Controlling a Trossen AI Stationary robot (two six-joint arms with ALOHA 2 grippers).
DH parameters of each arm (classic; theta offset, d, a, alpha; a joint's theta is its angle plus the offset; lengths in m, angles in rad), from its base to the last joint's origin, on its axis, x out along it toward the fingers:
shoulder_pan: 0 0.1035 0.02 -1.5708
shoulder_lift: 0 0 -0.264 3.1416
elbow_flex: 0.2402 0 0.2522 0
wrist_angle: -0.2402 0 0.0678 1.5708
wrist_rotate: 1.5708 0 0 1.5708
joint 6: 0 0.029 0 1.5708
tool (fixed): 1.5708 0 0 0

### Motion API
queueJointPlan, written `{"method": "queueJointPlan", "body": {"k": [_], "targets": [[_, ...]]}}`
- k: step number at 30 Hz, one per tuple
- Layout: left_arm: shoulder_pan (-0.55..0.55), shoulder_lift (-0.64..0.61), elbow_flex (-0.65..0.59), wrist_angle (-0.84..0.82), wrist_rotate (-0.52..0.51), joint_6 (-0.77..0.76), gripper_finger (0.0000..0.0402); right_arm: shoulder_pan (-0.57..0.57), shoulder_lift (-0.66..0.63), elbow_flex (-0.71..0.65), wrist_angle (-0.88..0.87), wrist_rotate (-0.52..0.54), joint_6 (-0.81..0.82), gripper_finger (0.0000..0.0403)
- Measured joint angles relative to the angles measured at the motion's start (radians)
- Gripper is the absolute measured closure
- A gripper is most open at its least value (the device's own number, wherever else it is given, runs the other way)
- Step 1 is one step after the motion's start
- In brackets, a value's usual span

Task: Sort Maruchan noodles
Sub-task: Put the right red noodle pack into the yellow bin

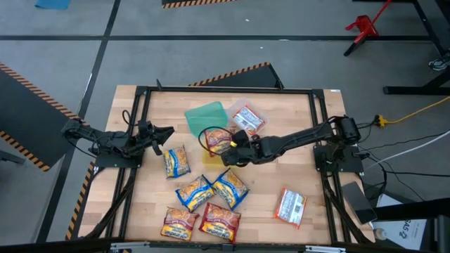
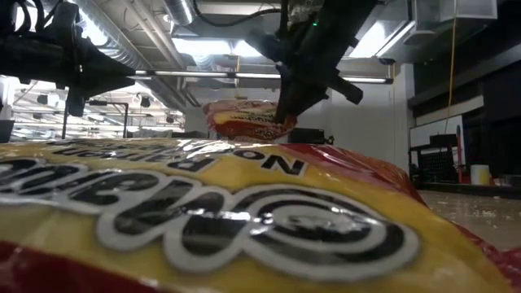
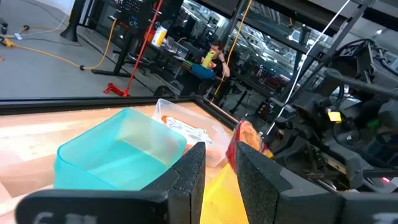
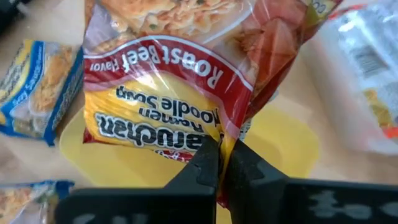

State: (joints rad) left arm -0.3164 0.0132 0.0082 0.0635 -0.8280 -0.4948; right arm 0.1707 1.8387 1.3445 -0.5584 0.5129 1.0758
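Observation:
In the high view my right gripper [image 1: 235, 152] reaches in from the table's right and is shut on an orange-red Maruchan packet [image 1: 219, 139], marked "Roast Beef Flavor" [image 4: 168, 74], over the yellow container [image 1: 211, 153]. My left gripper [image 1: 165, 135] waits at the table's left with a narrow gap between its fingers, empty. Three blue-and-yellow packets [image 1: 176, 161] [image 1: 193, 193] [image 1: 229, 188] and two orange-red ones [image 1: 179, 223] [image 1: 220, 221] lie flat on the near half. One red-and-white packet [image 1: 290, 207] lies near right. Another sits in the clear container [image 1: 247, 119]. My right gripper pinches the orange-red packet by its crinkled edge [image 4: 225, 144] between the two fingers. The fingers come from the table's right, slanting down. The packet is lifted clear, above the yellow container [image 4: 273, 140], and reaches away from the fingertips toward the table's left [image 2: 244, 120].
The teal container [image 1: 206, 116] stands far of the yellow one, beside the clear container. Bare wood lies at the table's right middle [image 1: 295, 165] and far left [image 1: 158, 105]. In the low view a packet [image 2: 203, 220] close to the camera hides most of the table.

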Motion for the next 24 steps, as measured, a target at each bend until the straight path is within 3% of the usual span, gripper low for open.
{"method": "queueJointPlan", "body": {"k": [12,24], "targets": [[0.0,0.0,0.0,-0.007,-0.079,0.023,0.0319,0.0,0.039,0.0,-0.014,-0.155,-0.006,0.0393],[0.0,0.0,0.0,-0.011,-0.14,0.01,0.0319,-0.002,0.055,0.001,-0.041,-0.105,-0.081,0.0257]]}}
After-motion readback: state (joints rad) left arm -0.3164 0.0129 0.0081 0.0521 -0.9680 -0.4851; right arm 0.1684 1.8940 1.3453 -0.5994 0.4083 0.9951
